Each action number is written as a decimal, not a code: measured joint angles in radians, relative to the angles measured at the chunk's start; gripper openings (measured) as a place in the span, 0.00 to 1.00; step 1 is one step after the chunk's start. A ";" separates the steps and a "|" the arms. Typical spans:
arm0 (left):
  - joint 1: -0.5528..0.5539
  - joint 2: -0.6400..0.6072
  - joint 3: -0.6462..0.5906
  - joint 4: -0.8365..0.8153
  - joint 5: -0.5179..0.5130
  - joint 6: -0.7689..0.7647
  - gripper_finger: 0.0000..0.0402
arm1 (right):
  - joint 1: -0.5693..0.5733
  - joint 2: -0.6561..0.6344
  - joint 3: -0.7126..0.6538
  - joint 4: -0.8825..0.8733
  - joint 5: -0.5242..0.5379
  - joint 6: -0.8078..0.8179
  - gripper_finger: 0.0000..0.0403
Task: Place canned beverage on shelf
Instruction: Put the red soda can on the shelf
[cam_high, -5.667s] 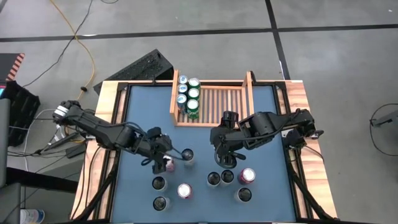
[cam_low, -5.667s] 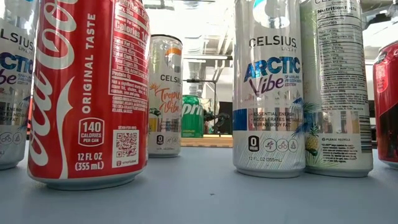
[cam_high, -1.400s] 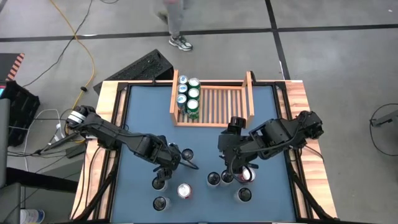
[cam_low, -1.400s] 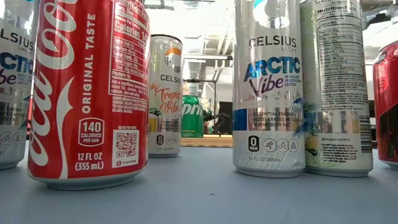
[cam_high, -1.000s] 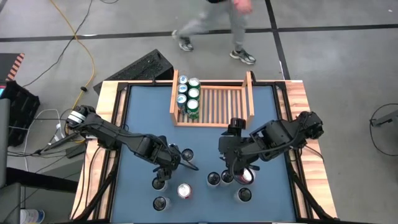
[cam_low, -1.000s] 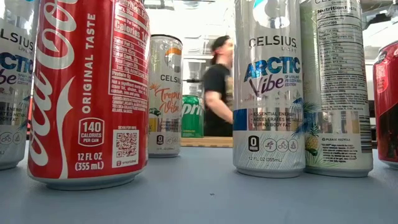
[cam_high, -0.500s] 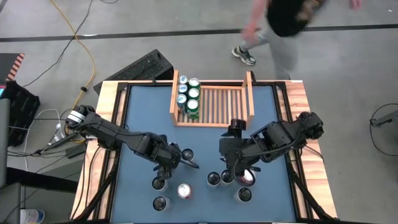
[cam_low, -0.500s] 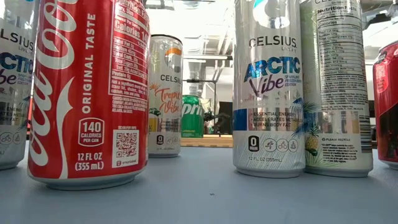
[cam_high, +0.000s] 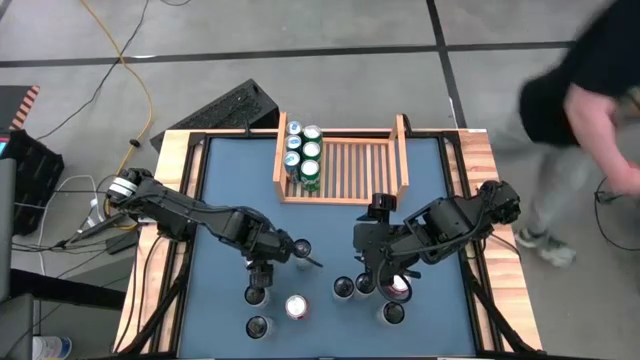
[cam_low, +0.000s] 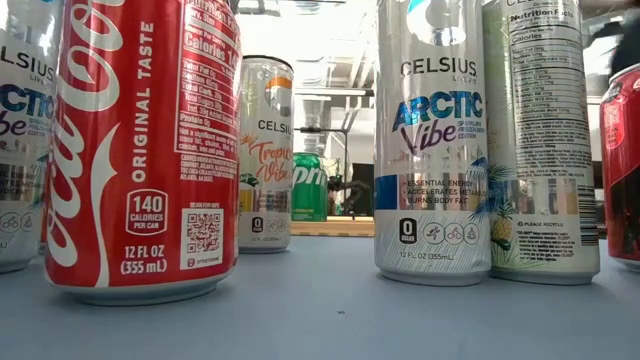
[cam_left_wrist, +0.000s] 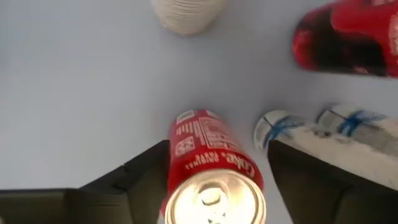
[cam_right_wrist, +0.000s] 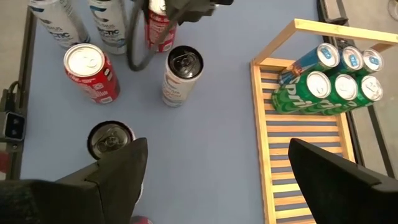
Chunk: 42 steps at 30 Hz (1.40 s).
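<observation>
While left claw straddles red can, fingers apart, shelf far off.

Grey concrete floor around work surface, crossed by dark seam lines. Surface blue, edged with light wood frame. Yellow cable loops over floor at far-left side. Black keyboard-like unit lies on floor beside far-left corner. Blurred person in dark top passes on right. Low view: bright room, ceiling lights behind.

Celsius can: "ARCTIC Vibe", seemingly.
</observation>
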 joint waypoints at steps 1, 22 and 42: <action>0.000 -0.001 0.009 -0.009 0.000 0.015 0.67 | 0.000 0.000 0.000 0.000 0.007 0.000 0.93; -0.111 -0.004 0.087 -0.181 -0.178 0.174 0.87 | -0.055 0.000 0.000 0.000 0.011 0.008 0.93; -0.148 -0.042 0.003 -0.102 -0.107 0.300 0.87 | -0.088 0.000 0.000 0.001 0.008 0.006 0.93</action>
